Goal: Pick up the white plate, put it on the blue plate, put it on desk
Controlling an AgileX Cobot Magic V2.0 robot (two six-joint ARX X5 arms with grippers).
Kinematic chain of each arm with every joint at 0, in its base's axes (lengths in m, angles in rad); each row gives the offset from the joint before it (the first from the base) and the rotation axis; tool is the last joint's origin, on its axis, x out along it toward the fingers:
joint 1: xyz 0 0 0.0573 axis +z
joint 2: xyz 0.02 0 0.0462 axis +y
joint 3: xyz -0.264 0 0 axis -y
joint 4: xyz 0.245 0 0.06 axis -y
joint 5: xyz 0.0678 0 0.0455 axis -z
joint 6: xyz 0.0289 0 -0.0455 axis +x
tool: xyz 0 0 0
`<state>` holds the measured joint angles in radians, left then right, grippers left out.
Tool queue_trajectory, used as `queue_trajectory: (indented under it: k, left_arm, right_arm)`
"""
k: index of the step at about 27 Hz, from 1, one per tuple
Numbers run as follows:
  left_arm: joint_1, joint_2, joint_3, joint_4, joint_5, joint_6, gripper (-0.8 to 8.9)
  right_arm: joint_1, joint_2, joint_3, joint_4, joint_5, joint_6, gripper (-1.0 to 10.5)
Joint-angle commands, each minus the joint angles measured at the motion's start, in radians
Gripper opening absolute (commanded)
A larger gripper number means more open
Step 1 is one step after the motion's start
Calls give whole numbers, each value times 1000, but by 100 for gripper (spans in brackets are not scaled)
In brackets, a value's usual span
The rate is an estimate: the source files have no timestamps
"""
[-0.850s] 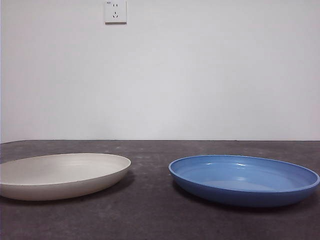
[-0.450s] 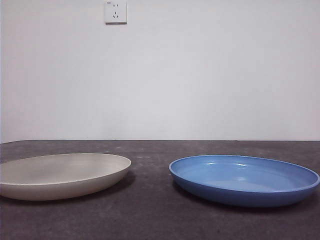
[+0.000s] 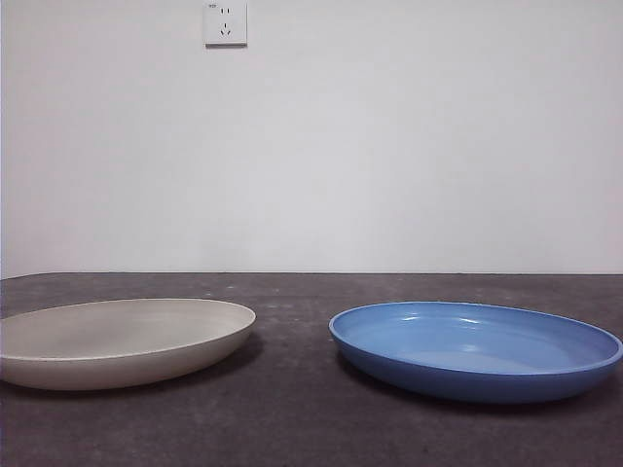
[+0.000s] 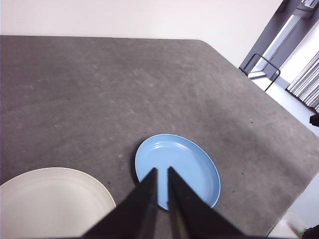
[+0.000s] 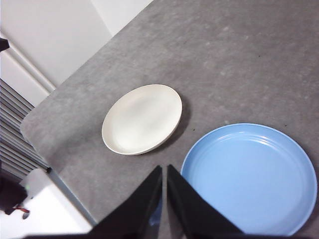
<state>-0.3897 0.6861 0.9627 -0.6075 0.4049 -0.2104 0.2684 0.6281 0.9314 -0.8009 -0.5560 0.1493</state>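
Note:
The white plate [image 3: 122,341] lies flat on the desk [image 3: 292,418] at the left, and the blue plate [image 3: 477,348] rests beside it at the right, a gap between them. Both are empty. High above the desk, my left gripper [image 4: 162,172] hangs shut and holds nothing; beneath it I see the blue plate [image 4: 184,167] and the white plate [image 4: 52,201]. My right gripper [image 5: 164,169] is also shut and empty, well above the white plate [image 5: 142,118] and the blue plate [image 5: 249,177]. Neither arm appears in the front view.
A wall socket [image 3: 225,22] sits on the white wall behind the desk. The desk's rounded corner [image 5: 30,124] and a white box [image 5: 40,209] past its edge show in the right wrist view.

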Motion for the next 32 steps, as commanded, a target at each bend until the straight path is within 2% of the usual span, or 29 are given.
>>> queue_trajectory:
  k: [1,4,6,8,10,14,18,23,26,32]
  left_arm:
    - [-4,3,24,5,8,19,192]
    - [-4,3,24,0,8,19,443]
    - [-4,3,24,2,7,19,595]
    - [-4,3,24,2,8,18,677]
    - [-4,3,24,-1,8,16,688]
    - [-2,1,26,-19,8,-32,684]
    - [16,8,62,-105,7,-50,684]
    - [95,74,152,-258,8,-40,684]
    - [152,145,193,-347,8,-24,684]
    - [228,311,198,-456,25,8,684]
  right_arm:
    - [5,4,17,7,26,-21,24]
    - [5,4,17,7,64,-21,203]
    - [5,4,17,7,100,-20,409]
    - [5,4,17,7,138,-19,566]
    - [5,4,17,6,169,-19,623]
    - [5,4,17,7,171,-20,622]
    - [5,4,17,6,169,-19,622]
    - [5,4,17,3,161,-14,622]
    - [5,4,17,-2,154,16,621]
    - [4,4,17,-13,113,27,621]
